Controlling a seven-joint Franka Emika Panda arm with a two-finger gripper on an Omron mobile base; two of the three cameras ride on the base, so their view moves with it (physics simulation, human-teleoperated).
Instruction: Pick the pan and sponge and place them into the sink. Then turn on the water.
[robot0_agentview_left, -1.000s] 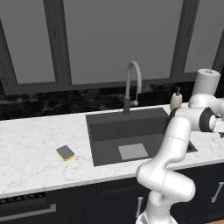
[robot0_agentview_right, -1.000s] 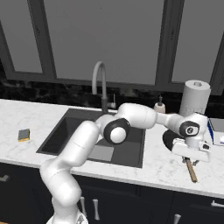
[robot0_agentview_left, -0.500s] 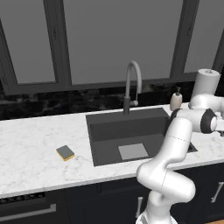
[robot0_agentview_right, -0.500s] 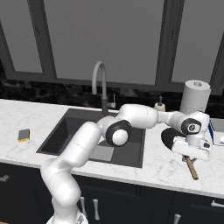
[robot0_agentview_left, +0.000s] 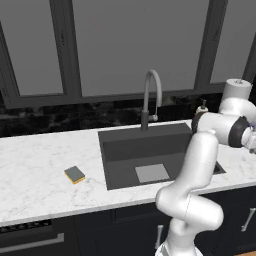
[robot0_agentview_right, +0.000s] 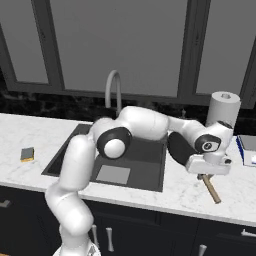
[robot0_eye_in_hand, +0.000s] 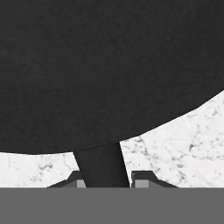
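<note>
Glossy white arm (robot0_agentview_right: 80, 165), dark joints, seemingly dark fingertips (robot0_eye_in_hand: 144, 178)

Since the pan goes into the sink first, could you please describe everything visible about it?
The pan is round and black with a short, light wooden handle. It is tilted up off the marble counter right of the sink, handle pointing toward the front edge. The tool is closed on the handle's dark neck near the bowl.

My arm (robot0_agentview_right: 140, 122) is white with dark joints. The pan (robot0_eye_in_hand: 100, 74) is black, its handle (robot0_agentview_right: 210, 188) light wood. The sponge (robot0_agentview_left: 75, 174) is grey over yellow-orange; the surface (robot0_agentview_left: 40, 175) white-marbled; the sink (robot0_agentview_left: 150, 150) dark grey.
</note>
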